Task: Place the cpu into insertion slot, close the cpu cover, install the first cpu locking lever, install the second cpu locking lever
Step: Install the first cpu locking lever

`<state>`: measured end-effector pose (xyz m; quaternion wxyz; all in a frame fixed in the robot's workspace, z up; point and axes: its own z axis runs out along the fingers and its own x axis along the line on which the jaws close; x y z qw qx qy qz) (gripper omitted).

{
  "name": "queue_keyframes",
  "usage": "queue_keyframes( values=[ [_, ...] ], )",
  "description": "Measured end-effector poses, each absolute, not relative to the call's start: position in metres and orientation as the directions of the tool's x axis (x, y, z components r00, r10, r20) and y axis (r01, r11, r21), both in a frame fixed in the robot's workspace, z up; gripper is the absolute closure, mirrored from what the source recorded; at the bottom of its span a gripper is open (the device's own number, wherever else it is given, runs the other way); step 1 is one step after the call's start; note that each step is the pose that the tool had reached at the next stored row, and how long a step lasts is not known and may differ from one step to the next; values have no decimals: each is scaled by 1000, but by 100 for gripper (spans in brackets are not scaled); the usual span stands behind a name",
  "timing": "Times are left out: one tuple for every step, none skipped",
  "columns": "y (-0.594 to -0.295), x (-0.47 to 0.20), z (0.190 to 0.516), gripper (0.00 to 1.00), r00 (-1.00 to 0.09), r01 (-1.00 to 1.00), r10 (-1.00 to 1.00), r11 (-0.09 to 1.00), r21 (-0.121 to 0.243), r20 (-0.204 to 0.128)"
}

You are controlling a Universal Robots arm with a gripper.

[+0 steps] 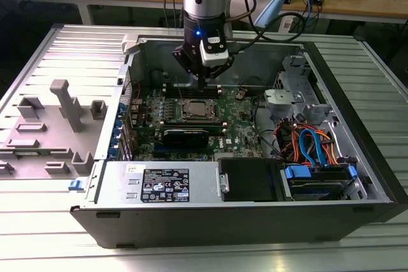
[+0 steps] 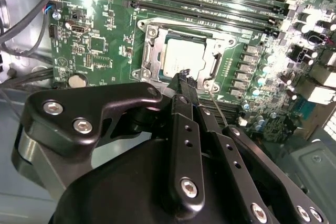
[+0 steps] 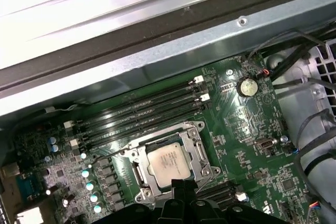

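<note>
The gripper (image 2: 184,74) has its fingers drawn together and holds nothing. Its tips hang just over the edge of the cpu cover (image 2: 212,59); contact cannot be told. The cover lies flat on the cpu (image 2: 184,59), which sits in the insertion slot (image 2: 144,30). In the exterior view the gripper stands at twelve o'clock from the cpu, and a black label (image 1: 164,186) lies at seven o'clock, its print unreadable.
</note>
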<state>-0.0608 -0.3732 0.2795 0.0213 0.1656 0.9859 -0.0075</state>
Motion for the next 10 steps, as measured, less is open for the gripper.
queue_keyframes(
  values=[
    [-373,-61,281,89,-945,323,323,946,-8,-44],
    [-373,-61,282,89,-946,321,321,947,-8,-44],
    [-373,-61,283,89,-947,319,319,948,-8,-44],
    [-373,-61,284,89,-948,316,315,949,-8,-45],
    [-373,-61,284,89,-949,314,313,949,-8,-45],
    [-373,-61,284,89,-949,311,311,950,-8,-45],
    [-373,-61,284,89,-952,305,304,952,-9,-45],
    [-373,-61,284,89,-954,298,297,955,-9,-45],
    [-373,-61,284,89,-958,284,283,959,-9,-45],
    [-373,-61,284,89,-963,268,267,964,-9,-45]
  ],
)
